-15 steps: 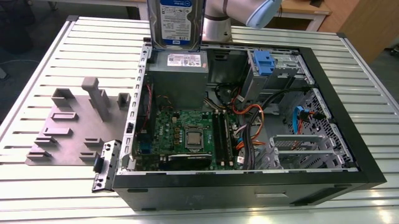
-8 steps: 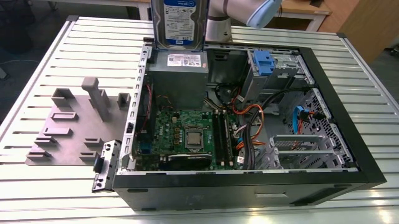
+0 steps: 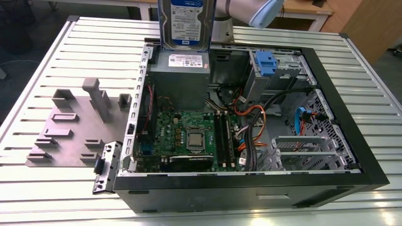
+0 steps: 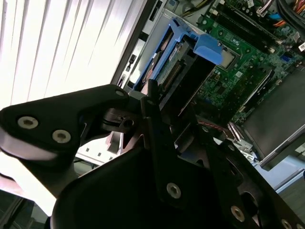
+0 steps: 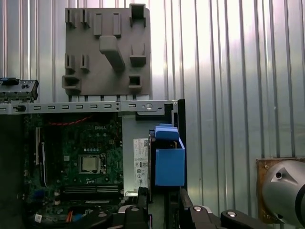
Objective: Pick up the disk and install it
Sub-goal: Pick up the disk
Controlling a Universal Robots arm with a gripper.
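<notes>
One disk (image 3: 186,29) hangs upright (label (image 3: 188,16) showing), pinched between my fingers (image 4: 159,143), above the case's (image 3: 251,190) edge by the power supply (image 3: 180,80).

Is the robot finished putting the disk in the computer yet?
Not yet. Done: the flat silver metal disk with blue side rails is picked up and hangs above the open black computer case. In hand: the gripper is shut on the disk in the first wrist view. Left: the disk is not inside the case yet.
</notes>
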